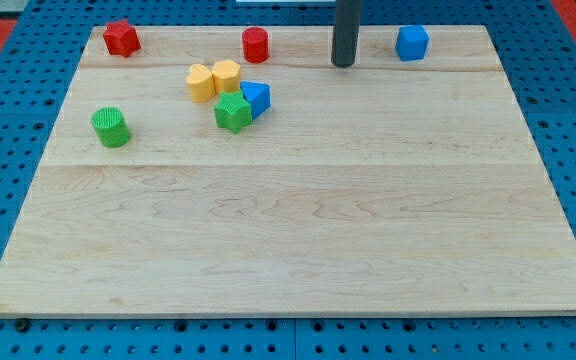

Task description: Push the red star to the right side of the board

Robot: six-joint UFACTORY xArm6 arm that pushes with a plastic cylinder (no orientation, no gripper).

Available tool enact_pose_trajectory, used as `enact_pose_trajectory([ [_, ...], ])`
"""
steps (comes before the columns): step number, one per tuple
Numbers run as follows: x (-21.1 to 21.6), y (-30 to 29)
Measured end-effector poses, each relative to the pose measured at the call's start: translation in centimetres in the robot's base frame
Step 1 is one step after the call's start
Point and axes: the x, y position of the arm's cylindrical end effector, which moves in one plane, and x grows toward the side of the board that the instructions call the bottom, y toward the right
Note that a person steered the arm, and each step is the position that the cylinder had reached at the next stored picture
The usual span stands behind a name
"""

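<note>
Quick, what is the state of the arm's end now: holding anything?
My tip: no gripper, holds nothing, touches no block; it is between the red cylinder and the blue cube.

On the desk (288, 250), the blue block (257, 96) touches the green star (233, 112) on the star's right. The left yellow block (200, 83) and the right yellow block (226, 75) sit just above the star. The green cylinder (111, 127) lies well to its left. Farther toward the view's top stand the red star (121, 38) up-left, the red cylinder (256, 44) nearly straight above, and my tip (343, 64) and the blue cube (412, 42) up-right.
</note>
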Motion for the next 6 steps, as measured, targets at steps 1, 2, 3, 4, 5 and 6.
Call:
enact_pose_trajectory([
  [1, 0.0, 0.0],
  [2, -1.6, 0.2],
  [3, -4.8, 0.2],
  [4, -6.3, -2.5],
  [5, -7.1, -4.3],
  [6, -6.7, -9.1],
])
